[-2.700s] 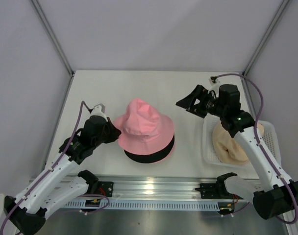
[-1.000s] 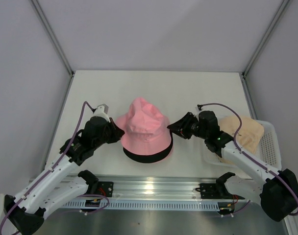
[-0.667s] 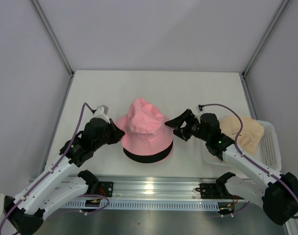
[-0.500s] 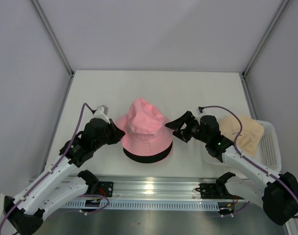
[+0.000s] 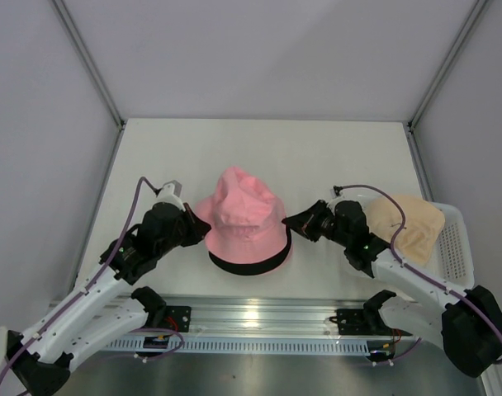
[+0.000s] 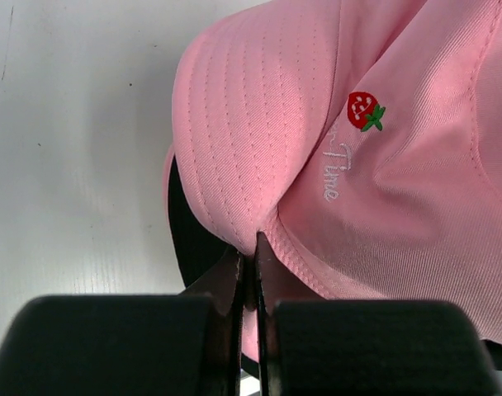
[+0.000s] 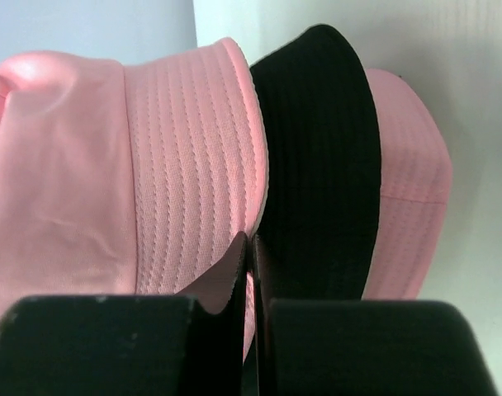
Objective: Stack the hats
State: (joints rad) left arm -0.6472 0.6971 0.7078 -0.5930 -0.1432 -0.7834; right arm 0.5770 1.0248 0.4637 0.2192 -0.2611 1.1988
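Pink hat (image 6: 259, 124) with white "Time" script (image 6: 337, 171)

I read the pink hat (image 6: 259, 148) as matt twill cloth, its brim ribbed with rows of stitching. The black hat (image 7: 325, 165) shows the same matt, stitched cloth. The beige hat (image 5: 418, 214) looks soft and matt. The table (image 5: 259, 157) is smooth white, faintly shiny; the front rail (image 5: 259, 313), bright metal.

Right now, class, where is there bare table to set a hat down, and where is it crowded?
Bare: the far strip of the table behind the pink hat. Crowded: the middle, pink hat on black hat between the left arm and right arm; and the basket holding the beige hat.
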